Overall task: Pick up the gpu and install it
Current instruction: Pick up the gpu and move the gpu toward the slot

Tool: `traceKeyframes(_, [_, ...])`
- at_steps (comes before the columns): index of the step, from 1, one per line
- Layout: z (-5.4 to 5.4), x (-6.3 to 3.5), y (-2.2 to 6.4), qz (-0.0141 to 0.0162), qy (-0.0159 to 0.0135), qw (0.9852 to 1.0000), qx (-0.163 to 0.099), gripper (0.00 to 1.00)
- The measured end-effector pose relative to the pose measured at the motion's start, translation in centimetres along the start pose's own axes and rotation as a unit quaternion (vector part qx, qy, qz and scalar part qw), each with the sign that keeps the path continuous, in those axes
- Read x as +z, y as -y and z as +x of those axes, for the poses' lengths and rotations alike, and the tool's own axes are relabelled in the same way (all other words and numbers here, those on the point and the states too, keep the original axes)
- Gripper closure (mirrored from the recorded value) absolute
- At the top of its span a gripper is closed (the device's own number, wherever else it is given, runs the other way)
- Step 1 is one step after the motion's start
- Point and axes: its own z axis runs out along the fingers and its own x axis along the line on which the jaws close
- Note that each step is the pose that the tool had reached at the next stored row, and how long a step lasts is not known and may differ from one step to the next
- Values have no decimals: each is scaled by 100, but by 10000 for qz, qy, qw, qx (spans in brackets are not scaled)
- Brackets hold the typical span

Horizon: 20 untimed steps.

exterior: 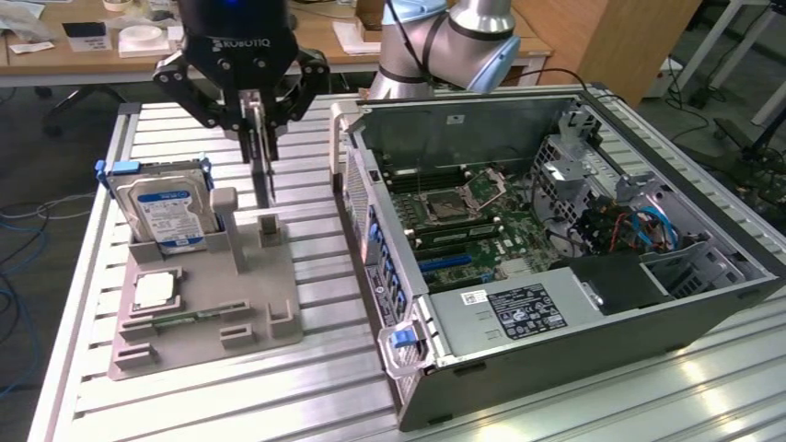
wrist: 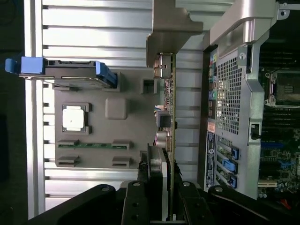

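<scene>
Aloft, jaws clamped on the gpu (exterior: 263, 177) just above gray holder (exterior: 202, 318), between hard drive (exterior: 166, 207) and case (exterior: 590, 354).

Slatted aluminium table (exterior: 687, 387); wooden desk (exterior: 50, 61) behind, wooden cabinet (exterior: 614, 37), cables (exterior: 15, 299) on floor.

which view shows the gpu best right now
The wrist view: the gpu runs out from the gripper, its silvery bracket and ports plain to see. The exterior view shows it edge-on, a thin dark strip hanging from the gripper over the grey holder.
</scene>
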Motion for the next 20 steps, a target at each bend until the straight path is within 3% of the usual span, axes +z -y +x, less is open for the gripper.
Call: traceKeyframes(20, [-375, 5, 3, 0, 0, 10000, -3, 72])
